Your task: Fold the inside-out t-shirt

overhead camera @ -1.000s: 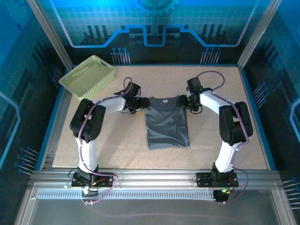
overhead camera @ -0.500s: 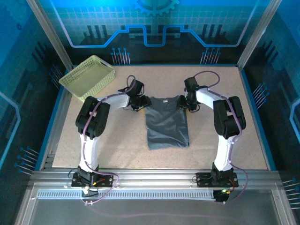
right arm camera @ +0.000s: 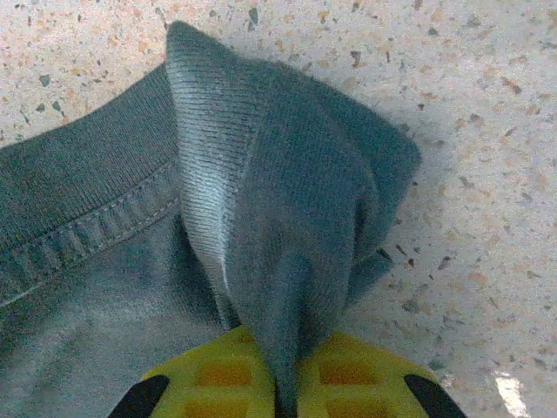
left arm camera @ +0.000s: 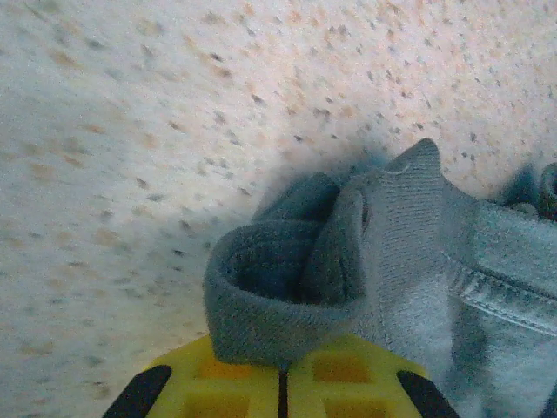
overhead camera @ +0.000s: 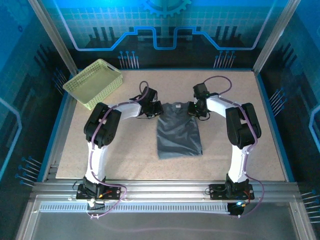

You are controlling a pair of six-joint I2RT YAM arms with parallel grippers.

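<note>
Top external view has the inside-out t-shirt (overhead camera: 178, 132) lying flat as a dark grey oblong near the middle of the worktop (overhead camera: 125, 155), collar end toward the far edge. Its two far corners are covered by the arms' heads, so the fabric there cannot be made out from above. The left gripper (overhead camera: 159, 108) sits at the shirt's far left corner, the right gripper (overhead camera: 193, 109) at its far right corner. Each wrist camera shows yellow pads (left arm camera: 226, 392) clamped together on a bunched fold of grey cloth. The frame's bottom edge cuts the pads off, and the left wrist picture is blurred. A pale yellow-green basket (overhead camera: 93, 82) stands at the worktop's far left corner, well apart from the shirt.
</note>
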